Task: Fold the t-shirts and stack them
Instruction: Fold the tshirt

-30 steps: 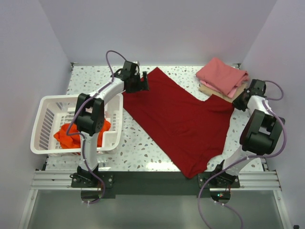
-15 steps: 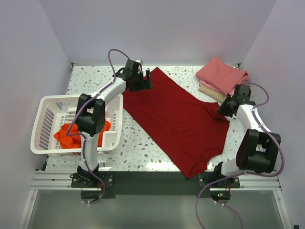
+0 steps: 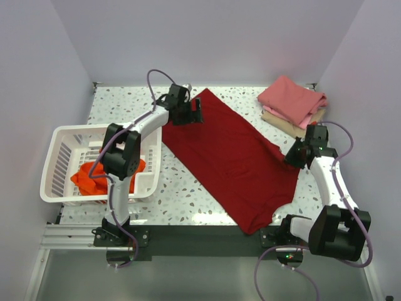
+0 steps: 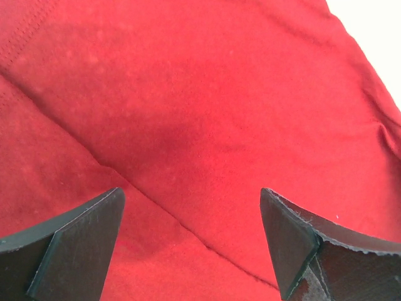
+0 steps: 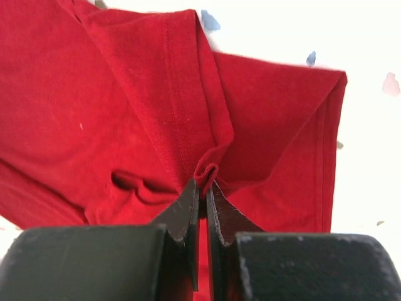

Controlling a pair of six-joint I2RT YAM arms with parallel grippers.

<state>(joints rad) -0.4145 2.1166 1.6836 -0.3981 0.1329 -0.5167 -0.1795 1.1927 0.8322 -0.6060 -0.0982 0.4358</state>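
While the speckled white surface (image 3: 188, 194) carries the large dark crimson cloth t-shirt (image 3: 232, 157) spread flat at its middle, we see the white slotted plastic basket (image 3: 56, 163) to that shirt's left, holding a crumpled bright orange-red shirt (image 3: 88, 179). A folded pink shirt (image 3: 291, 97) lies on a folded tan shirt (image 3: 279, 120) beyond its right sleeve. Our left tool (image 4: 191, 244) hangs wide over its far corner, gripping nothing. Our right tool (image 5: 202, 188) is pinched tight on a small pucker of its right sleeve. We judge that so thin a pinch could slip free, or drag the whole shirt askew, since nothing pins the other side.
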